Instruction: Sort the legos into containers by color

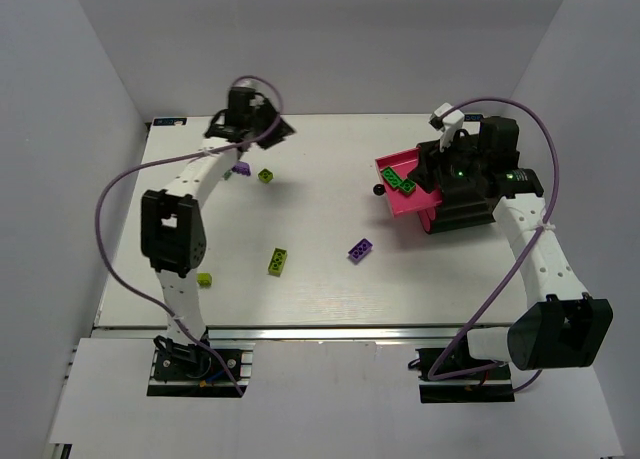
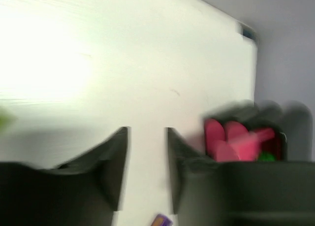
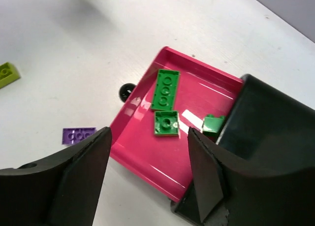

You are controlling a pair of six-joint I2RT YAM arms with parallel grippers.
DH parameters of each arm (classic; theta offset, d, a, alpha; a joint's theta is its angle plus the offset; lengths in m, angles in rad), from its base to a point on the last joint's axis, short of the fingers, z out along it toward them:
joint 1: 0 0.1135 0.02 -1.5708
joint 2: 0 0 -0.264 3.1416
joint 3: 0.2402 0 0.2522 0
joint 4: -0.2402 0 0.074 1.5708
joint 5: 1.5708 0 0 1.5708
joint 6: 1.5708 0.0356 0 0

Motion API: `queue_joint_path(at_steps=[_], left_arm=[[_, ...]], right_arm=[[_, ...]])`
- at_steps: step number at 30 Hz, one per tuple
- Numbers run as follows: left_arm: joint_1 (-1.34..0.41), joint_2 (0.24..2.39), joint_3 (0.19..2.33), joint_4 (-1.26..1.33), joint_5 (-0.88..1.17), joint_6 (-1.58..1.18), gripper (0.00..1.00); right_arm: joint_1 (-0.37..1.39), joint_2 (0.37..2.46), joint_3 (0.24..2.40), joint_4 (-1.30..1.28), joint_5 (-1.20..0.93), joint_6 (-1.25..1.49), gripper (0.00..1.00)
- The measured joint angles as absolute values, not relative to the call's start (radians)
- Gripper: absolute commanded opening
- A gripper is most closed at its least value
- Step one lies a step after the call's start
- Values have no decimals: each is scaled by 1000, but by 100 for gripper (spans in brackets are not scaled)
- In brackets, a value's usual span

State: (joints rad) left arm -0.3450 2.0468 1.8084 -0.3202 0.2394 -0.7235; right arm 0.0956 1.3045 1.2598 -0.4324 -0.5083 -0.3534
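Your right claw (image 3: 147, 137) hung over pink drawer (image 3: 142, 162), fingers spread wide, gripping nothing. Drawer stuck out of black cabinet (image 3: 266, 122) at 2 o'clock on table (image 1: 330, 289). Inside drawer: oblong green lego (image 3: 165, 89), square green lego (image 3: 166, 123) just beside it at 6 o'clock, third green lego (image 3: 212, 123) at cabinet mouth. Your left claw (image 2: 147, 137) was at table's 11 o'clock; view blurred, fingers parted, bare table between them, nothing held. Purple lego (image 1: 361, 249) and lime lego (image 1: 279, 262) lay mid-table.

Top camera: high at the near side, looking down on the whole table (image 1: 320, 219). Right wrist: close above the pink drawer (image 3: 147, 159). Left wrist: well above the table, blurred, facing that same drawer from across the table.
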Motion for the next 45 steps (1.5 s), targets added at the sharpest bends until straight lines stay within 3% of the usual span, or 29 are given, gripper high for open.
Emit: queue_joint_path(at_steps=[3,8,18,27,40,43,45], left_arm=[[-200,1973,1740,-386,125,-723,67],[-105,1953,1723,-479,-41,-730,77],[-38,2113,1877,-716,-178,-881,85],[40,2220,1938,-807,-197,-1036,87],[44,2386,2056,-819,-117,-1055,86],[44,2387,2062,-820,-114,-1055,83],[44,2392,2063,-822,-112,-1055,74]], right_arm=[[96,1304,1260,-445,-552,-380,70],[96,1311,1260,-448,-582,-397,70],[96,1344,1260,-448,-587,-400,70],[96,1355,1260,-446,-582,-397,70],[95,1390,1260,-446,-577,-397,70],[95,1390,1260,-446,-575,-397,70],[95,1390,1260,-446,-575,-396,70]])
